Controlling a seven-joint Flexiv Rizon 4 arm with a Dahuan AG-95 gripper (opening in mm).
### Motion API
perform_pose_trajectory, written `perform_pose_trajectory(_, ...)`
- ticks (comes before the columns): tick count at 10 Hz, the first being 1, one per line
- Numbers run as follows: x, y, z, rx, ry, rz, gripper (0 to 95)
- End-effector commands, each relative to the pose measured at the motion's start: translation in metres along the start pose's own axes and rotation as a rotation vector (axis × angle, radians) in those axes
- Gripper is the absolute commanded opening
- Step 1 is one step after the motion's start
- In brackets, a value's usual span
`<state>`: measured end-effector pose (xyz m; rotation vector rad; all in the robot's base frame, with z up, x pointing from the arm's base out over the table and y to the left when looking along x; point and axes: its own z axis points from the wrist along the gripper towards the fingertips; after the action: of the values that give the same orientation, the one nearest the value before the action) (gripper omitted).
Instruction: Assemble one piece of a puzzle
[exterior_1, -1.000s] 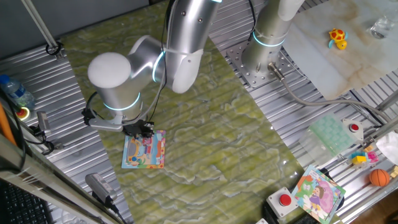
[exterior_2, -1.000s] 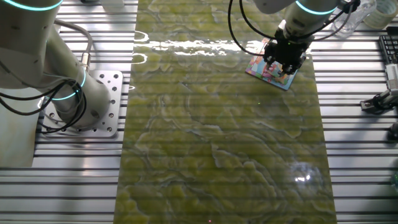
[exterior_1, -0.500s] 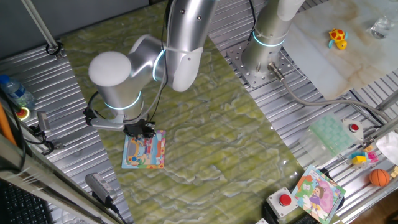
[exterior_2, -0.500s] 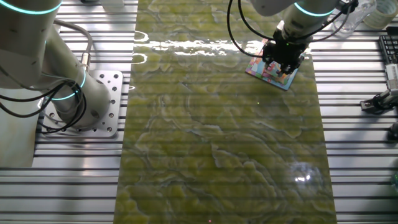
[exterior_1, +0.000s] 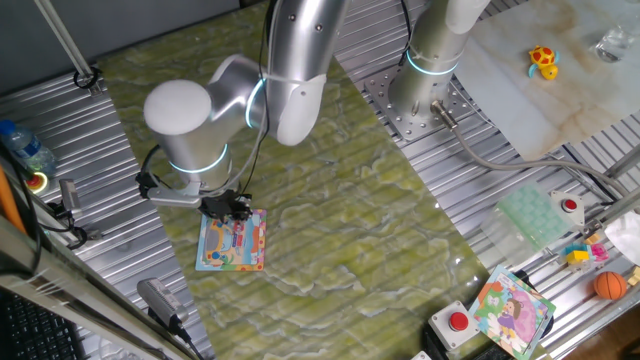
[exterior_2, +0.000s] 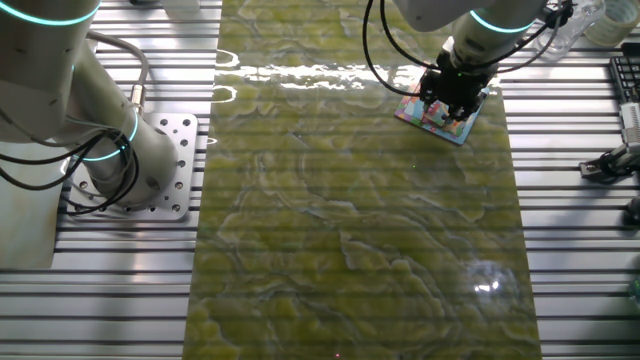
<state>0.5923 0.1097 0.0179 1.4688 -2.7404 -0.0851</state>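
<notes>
Hand (exterior_1: 228, 208) shifted slightly, wrist pointing down over puzzle (exterior_1: 233, 243) edge, grip state unclear

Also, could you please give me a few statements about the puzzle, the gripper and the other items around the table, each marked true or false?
1. The gripper is over the top edge of the puzzle. True.
2. The puzzle lies on bare metal slats. False: it lies on the green mat.
3. A second puzzle board sits off the mat, beside a red button. True.
4. The orange ball rests on the puzzle. False: it is far off at the table's edge.
5. The piece is plainly visible. False: it cannot be made out.
</notes>
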Motion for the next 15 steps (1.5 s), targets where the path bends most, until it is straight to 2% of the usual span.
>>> perform_pose_trajectory(1,-0.0025,0.0032,0.0020,0.005,-0.005,0.010,0.0)
perform_pose_trajectory(6,0.0012,0.0025,0.0043,0.014,0.009,0.006,0.0)
perform_pose_trajectory(9,0.0013,0.0021,0.0013,0.017,0.016,0.002,0.0)
perform_pose_trajectory(15,0.0062,0.0025,0.0038,0.017,0.015,-0.003,0.0)
